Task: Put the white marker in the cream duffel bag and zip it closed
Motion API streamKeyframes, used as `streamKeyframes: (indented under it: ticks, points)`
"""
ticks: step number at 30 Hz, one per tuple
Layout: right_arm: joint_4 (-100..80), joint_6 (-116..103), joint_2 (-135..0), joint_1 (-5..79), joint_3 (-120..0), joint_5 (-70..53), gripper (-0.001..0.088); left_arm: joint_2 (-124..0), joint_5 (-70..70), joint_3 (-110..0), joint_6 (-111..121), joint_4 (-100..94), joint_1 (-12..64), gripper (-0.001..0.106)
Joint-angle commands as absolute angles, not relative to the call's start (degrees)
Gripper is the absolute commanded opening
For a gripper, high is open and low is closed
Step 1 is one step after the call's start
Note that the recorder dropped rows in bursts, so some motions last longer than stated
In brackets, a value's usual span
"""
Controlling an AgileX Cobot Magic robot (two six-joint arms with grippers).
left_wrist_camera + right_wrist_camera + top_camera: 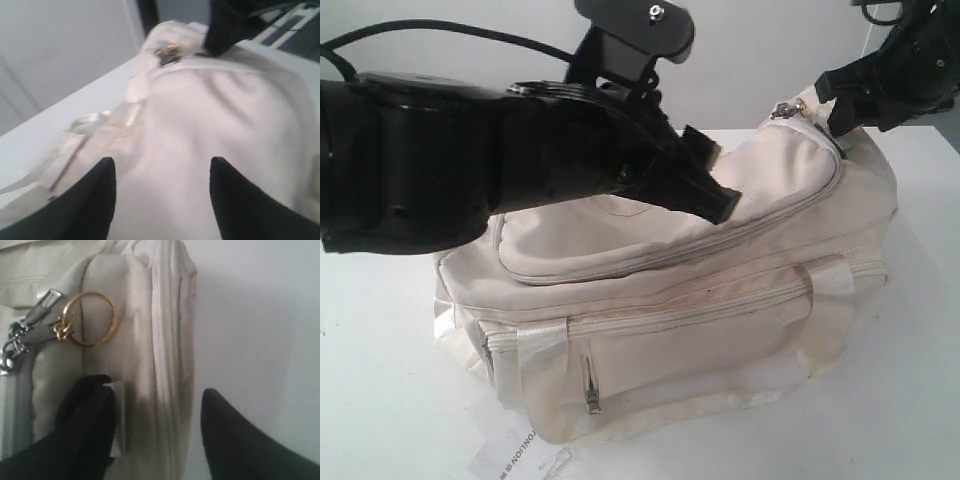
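The cream duffel bag (pixel 700 300) lies on the white table, and its curved top flap looks zipped along the front. No white marker shows in any view. My left gripper (pixel 712 196) hovers over the top flap, open, its two black fingers spread above bare cream fabric (pixel 162 167). My right gripper (pixel 838 108) is at the bag's far right end, beside the metal zip pull (pixel 786 108). It is open, and its fingers straddle the bag's end seam and zip (pixel 157 400). A gold ring (pixel 90 319) hangs on the silver pull (pixel 44 307).
A white paper tag (pixel 510 455) with printed text lies on the table in front of the bag. Satin strap handles (pixel 87 127) trail off the bag's side. The front pocket zip (pixel 650 318) runs across the bag's face. The left arm's black body (pixel 420 160) fills the left.
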State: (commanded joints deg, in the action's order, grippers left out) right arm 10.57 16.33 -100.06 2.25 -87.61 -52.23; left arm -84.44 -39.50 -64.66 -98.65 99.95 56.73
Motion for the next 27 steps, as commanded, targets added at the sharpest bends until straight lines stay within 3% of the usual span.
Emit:
streamKeyframes:
  ticks: [3,4,8,11,18,27]
  points:
    - [10.3,16.8,-100.1,2.2,-87.6,-52.8,0.0026,-84.0,-44.2,-64.7,-106.4,99.9,56.6,0.059]
    - [10.4,16.8,-100.0,2.2,-87.6,-53.1,0.0004,-84.0,-44.5,-64.7,-108.4,99.9,56.6,0.059]
    - [10.4,16.1,-99.0,2.2,-87.2,-55.0,0.0,-84.0,-43.8,-64.7,-114.4,99.9,55.0,0.055]
    - [10.3,14.5,-97.2,2.2,-85.8,-56.7,0.0,-84.0,-43.8,-64.7,-114.4,99.9,50.0,0.04]
    - [10.6,11.8,-92.6,2.2,-82.5,-60.6,0.0,-84.0,-40.7,-64.7,-116.8,99.9,39.0,0.043]
    - [10.6,5.0,-91.1,2.2,-82.5,-66.8,0.0012,-84.0,-40.0,-64.7,-117.0,99.9,36.6,0.041]
